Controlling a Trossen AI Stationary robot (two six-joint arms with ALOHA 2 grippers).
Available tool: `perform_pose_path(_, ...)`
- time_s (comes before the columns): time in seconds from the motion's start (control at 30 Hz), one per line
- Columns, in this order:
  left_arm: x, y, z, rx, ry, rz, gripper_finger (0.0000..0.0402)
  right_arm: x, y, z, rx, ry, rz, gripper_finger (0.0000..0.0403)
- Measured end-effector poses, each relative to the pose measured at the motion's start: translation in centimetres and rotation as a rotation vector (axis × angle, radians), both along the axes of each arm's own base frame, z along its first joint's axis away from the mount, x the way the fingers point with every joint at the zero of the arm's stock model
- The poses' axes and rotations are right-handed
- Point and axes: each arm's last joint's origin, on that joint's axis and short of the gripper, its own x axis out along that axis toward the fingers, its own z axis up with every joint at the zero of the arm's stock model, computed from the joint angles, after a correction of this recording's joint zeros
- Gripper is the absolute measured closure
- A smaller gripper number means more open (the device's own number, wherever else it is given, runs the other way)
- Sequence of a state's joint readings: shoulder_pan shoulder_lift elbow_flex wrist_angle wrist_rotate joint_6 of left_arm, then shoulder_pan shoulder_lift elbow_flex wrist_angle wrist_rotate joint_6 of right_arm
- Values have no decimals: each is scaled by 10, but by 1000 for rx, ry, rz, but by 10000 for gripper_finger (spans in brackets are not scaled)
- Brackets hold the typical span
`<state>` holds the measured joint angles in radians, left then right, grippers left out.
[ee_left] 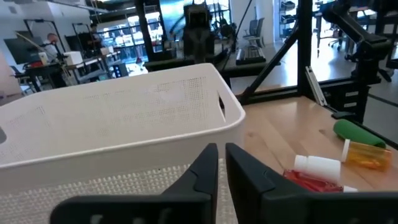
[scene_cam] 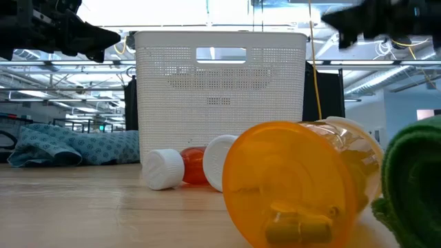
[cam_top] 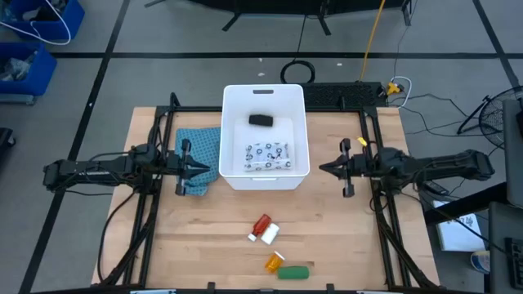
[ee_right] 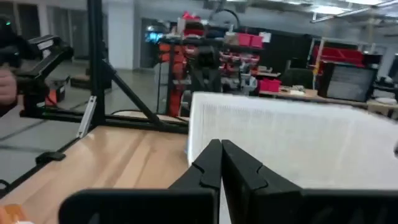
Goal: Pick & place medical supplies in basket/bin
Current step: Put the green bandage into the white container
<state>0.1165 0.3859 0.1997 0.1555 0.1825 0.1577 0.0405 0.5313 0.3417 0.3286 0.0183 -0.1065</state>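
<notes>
The white bin stands at the table's middle, with a black oblong and a white dotted packet lying on its floor. Near the table's front edge lie a red tube, a white bottle, an orange vial and a green oblong. My left gripper hovers level by the bin's left wall, its fingers a narrow crack apart and holding nothing. My right gripper hovers level by the bin's right wall, shut and holding nothing.
A teal patterned cloth lies on the table against the bin's left side, under my left gripper. Black frame rails run along both table sides. Bare wood lies between the bin and the items at the front.
</notes>
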Motion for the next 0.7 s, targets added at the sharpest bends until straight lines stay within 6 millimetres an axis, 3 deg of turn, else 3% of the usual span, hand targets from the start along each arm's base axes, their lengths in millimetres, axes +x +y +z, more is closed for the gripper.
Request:
perform_pose_path(0.2, 0, 0, 1, 0, -8, 0, 357, 10, 20, 66, -89, 93, 75, 403)
perform_pose_path(0.33, 0, 0, 2, -1, -20, 0, 357, 18, 35, 97, -103, 102, 152, 403)
perform_pose_path(0.47, 0, 0, 3, -1, -34, 0, 356, 27, 52, 116, -117, 162, 177, 403)
perform_pose_path(0.7, 0, 0, 4, -62, -33, 1, 355, 57, 88, 120, -128, 286, 208, 403)
